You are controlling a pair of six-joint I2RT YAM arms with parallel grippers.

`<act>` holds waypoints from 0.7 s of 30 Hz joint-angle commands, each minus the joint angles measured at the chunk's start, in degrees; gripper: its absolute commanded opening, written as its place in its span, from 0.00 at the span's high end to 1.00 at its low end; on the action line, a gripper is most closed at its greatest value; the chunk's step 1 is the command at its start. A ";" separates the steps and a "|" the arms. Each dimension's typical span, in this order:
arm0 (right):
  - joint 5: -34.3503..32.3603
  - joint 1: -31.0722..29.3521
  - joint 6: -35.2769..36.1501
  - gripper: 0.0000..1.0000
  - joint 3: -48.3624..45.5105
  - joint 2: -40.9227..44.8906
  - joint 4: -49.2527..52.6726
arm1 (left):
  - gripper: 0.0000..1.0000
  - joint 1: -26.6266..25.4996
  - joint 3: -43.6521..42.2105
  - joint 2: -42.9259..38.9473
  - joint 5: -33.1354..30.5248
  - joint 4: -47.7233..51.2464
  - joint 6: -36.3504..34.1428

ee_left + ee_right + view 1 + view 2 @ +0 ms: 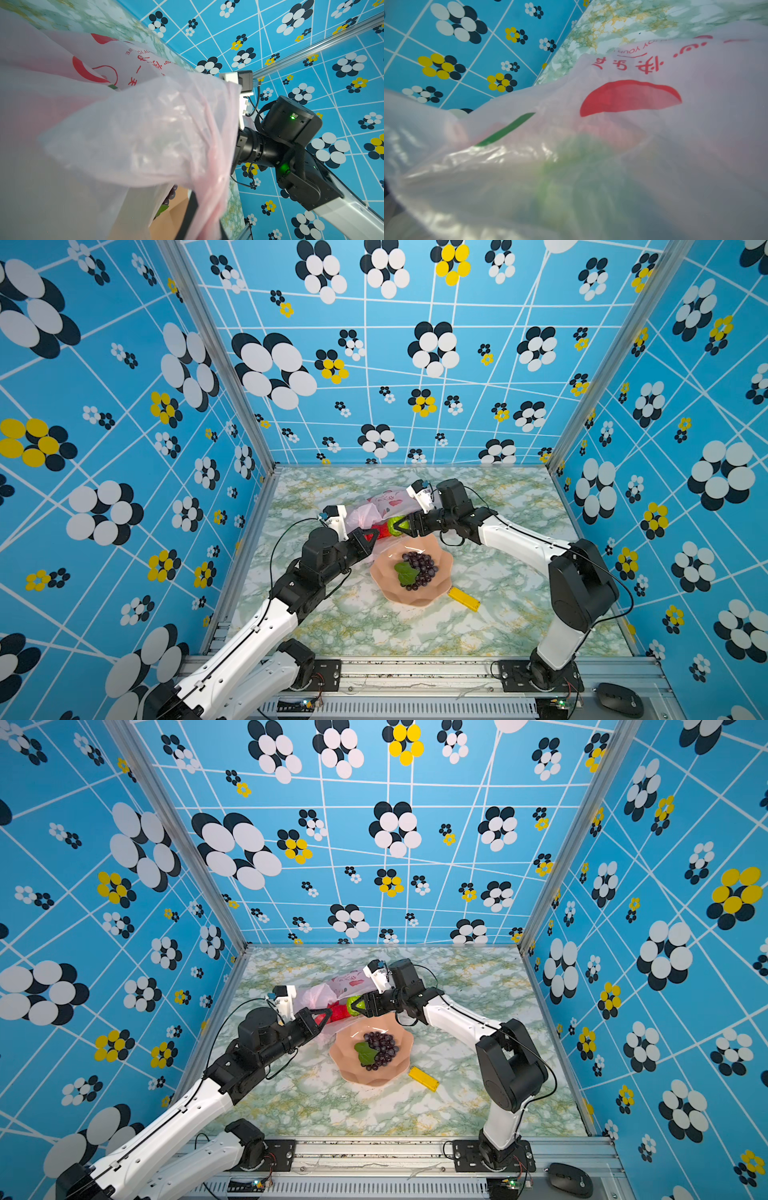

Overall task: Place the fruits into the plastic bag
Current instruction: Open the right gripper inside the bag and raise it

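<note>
Bag (145,128) rim in left tool (373,536); right tool (400,526) clasps green fruit (392,523).

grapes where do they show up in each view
Both top views: grapes mid-table, on the plate.
Left wrist: a few grapes show past the bag, over the plate.
Right wrist: not in it; the bag fills the view.
Shared landmark: the bag, in every view.

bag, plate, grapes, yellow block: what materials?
bag: thin plastic film, translucent pink, crinkled, glossy folds, red print.
plate: probably moulded plastic, smooth salmon with a faint sheen and a scalloped rim.
grapes: likely plastic or rubber, with highlights on the dark beads.
block: looks like hard plastic, flat yellow, but too small to be sure.
</note>
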State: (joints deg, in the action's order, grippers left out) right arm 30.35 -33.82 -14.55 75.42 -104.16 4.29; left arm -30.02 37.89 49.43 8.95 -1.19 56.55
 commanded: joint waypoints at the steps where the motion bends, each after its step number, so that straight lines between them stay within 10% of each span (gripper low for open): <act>1: -3.59 0.84 1.99 0.38 3.77 -3.01 2.55 | 1.00 -0.39 -0.53 -1.11 -1.13 1.34 -0.30; 5: -6.34 1.91 0.17 0.34 4.83 -5.17 0.19 | 1.00 -0.39 -0.33 -1.66 -1.30 2.12 -0.39; 10: -9.38 2.16 0.38 0.01 2.83 -3.31 -2.34 | 1.00 -0.38 -0.78 -2.20 -1.74 2.16 -0.30; 21: -5.54 2.11 -1.95 0.01 -6.34 12.10 -8.53 | 1.00 -0.39 -0.98 -0.30 -1.13 0.16 0.39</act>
State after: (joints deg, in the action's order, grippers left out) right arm 22.57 -31.68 -15.14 71.09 -97.65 -0.16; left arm -30.04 37.74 48.75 8.10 0.10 56.58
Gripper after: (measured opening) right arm 0.994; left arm 0.040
